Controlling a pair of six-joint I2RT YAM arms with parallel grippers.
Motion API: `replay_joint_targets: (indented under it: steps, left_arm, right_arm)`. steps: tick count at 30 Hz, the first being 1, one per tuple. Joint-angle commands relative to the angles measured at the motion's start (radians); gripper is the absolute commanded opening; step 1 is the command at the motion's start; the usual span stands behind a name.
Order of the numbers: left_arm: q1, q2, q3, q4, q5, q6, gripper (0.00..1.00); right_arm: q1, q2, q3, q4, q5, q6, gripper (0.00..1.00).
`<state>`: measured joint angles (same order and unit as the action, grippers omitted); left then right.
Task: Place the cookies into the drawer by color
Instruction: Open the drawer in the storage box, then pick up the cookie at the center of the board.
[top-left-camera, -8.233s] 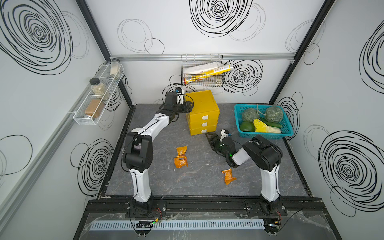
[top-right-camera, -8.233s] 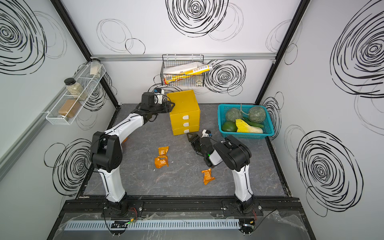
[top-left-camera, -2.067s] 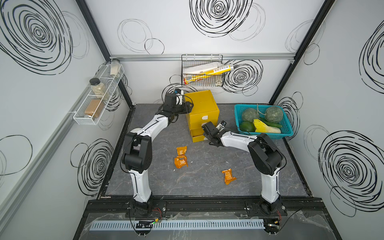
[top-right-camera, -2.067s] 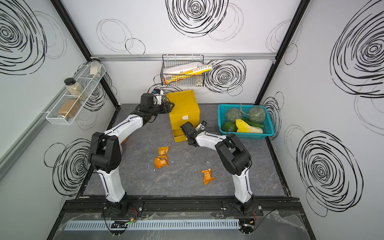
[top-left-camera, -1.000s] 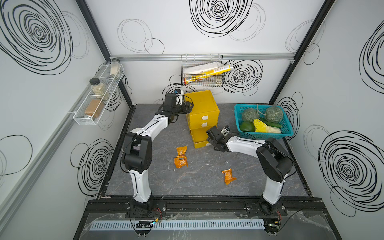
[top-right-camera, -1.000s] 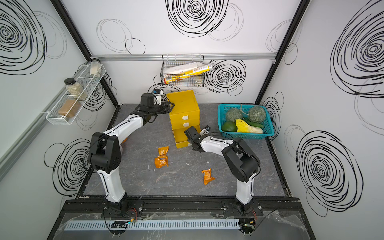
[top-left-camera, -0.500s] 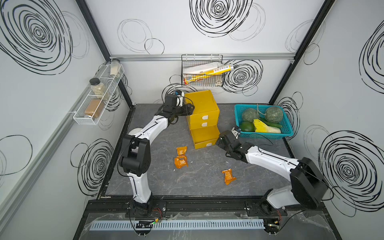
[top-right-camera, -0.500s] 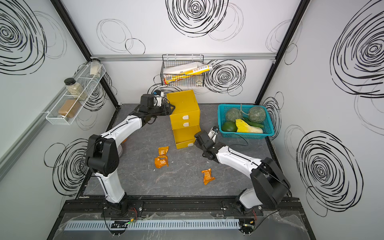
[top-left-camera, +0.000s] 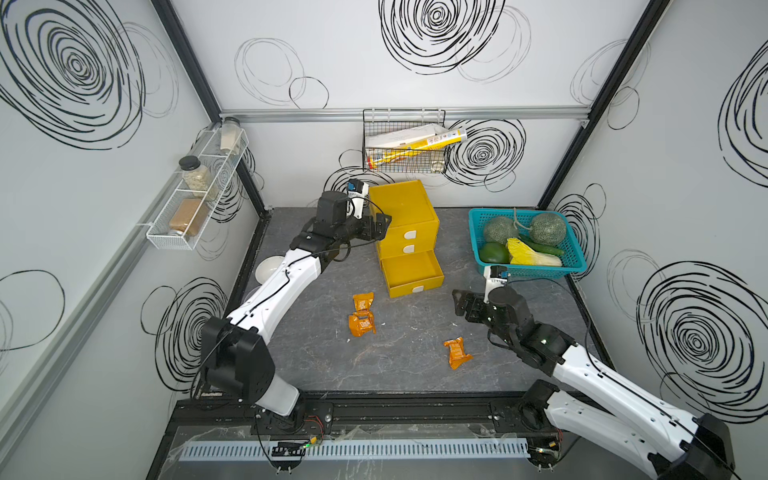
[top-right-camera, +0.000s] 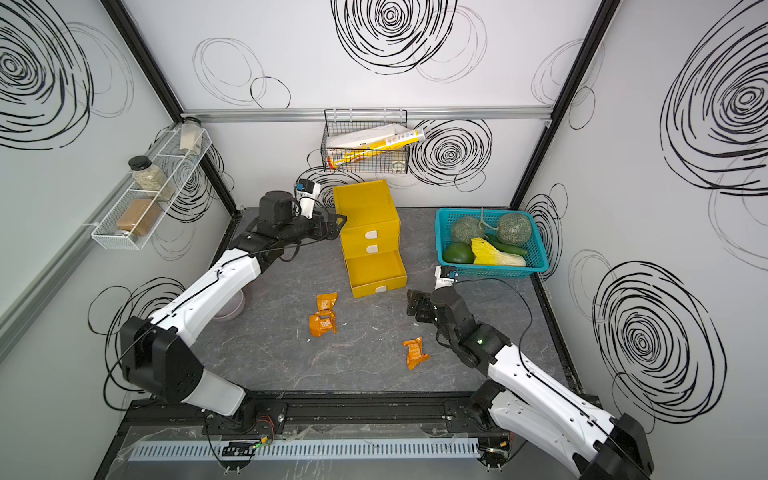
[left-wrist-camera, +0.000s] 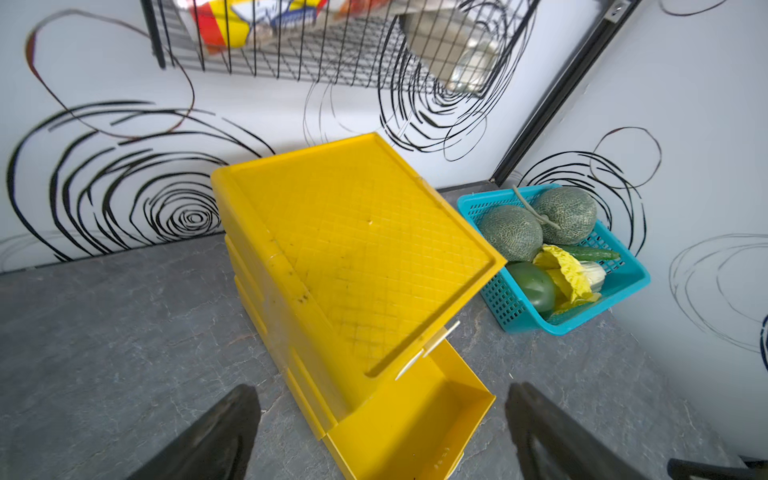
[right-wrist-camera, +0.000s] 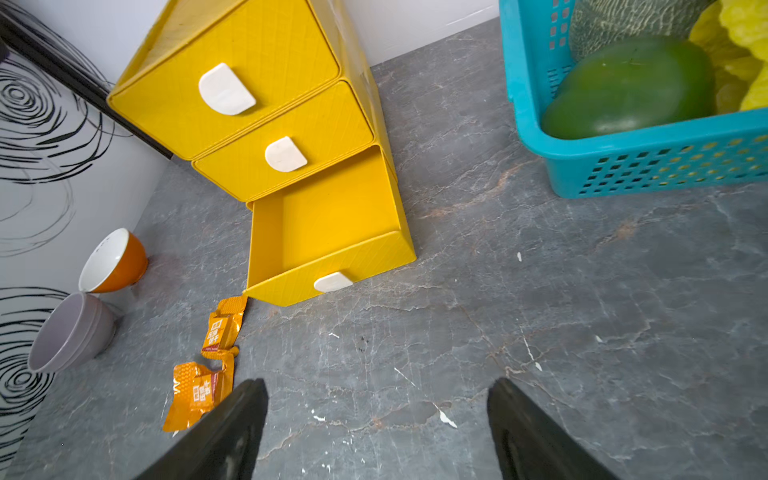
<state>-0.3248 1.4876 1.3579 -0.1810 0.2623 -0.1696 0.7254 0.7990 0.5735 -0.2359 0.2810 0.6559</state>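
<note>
The yellow drawer (top-left-camera: 405, 216) chest stands at the back centre in both top views, its bottom drawer (top-left-camera: 411, 270) pulled out and empty. Three orange cookies lie on the table: two (top-left-camera: 363, 301) (top-left-camera: 361, 324) just in front of the open drawer's left corner, one (top-left-camera: 456, 352) nearer the front. My left gripper (top-left-camera: 380, 224) hangs open beside the chest's upper left edge, with the chest top (left-wrist-camera: 357, 249) ahead of it. My right gripper (top-left-camera: 459, 303) is open and empty over bare table, right of the open drawer (right-wrist-camera: 324, 232), with a cookie (right-wrist-camera: 197, 392) by one finger.
A teal basket (top-left-camera: 540, 272) of melons and vegetables sits at the back right. An orange bowl (right-wrist-camera: 112, 262) and a grey bowl (right-wrist-camera: 68, 332) stand by the left wall under my left arm. A wire basket (top-left-camera: 405, 141) hangs above the chest, and a jar shelf (top-left-camera: 195, 195) is on the left wall.
My right arm has drawn back from the chest toward the front right, leaving the bottom drawer pulled out. My left gripper's jaws have spread wide at the chest's edge.
</note>
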Motion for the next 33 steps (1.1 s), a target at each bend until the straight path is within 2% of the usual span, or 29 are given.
replay_joint_targets:
  steps: [1, 9, 14, 16, 23, 28, 33]
  left_arm:
    - [-0.003, -0.078, -0.047, -0.010, 0.002, 0.100, 0.99]
    - [-0.005, -0.296, -0.223, -0.070, 0.058, 0.244, 0.99]
    - [0.002, -0.417, -0.358, -0.077, 0.106, 0.295, 0.99]
    - [0.016, -0.458, -0.416, -0.071, 0.158, 0.319, 0.99]
    - [0.082, -0.531, -0.568, -0.053, 0.241, 0.356, 0.99]
    - [0.100, -0.549, -0.625, -0.092, 0.350, 0.458, 0.99]
    - [0.121, -0.552, -0.647, -0.068, 0.349, 0.470, 0.99]
  right_arm:
    - [0.006, -0.020, 0.004, -0.085, -0.044, -0.093, 0.87]
    - [0.007, 0.023, 0.005, -0.161, -0.185, -0.093, 0.80]
    - [0.007, 0.106, 0.021, -0.212, -0.243, -0.054, 0.78]
    - [0.008, 0.145, 0.013, -0.223, -0.272, -0.034, 0.78]
    - [0.012, 0.206, -0.022, -0.251, -0.289, -0.008, 0.73]
    - [0.027, 0.223, -0.040, -0.250, -0.307, -0.001, 0.71]
    - [0.068, 0.285, -0.034, -0.254, -0.289, -0.007, 0.71]
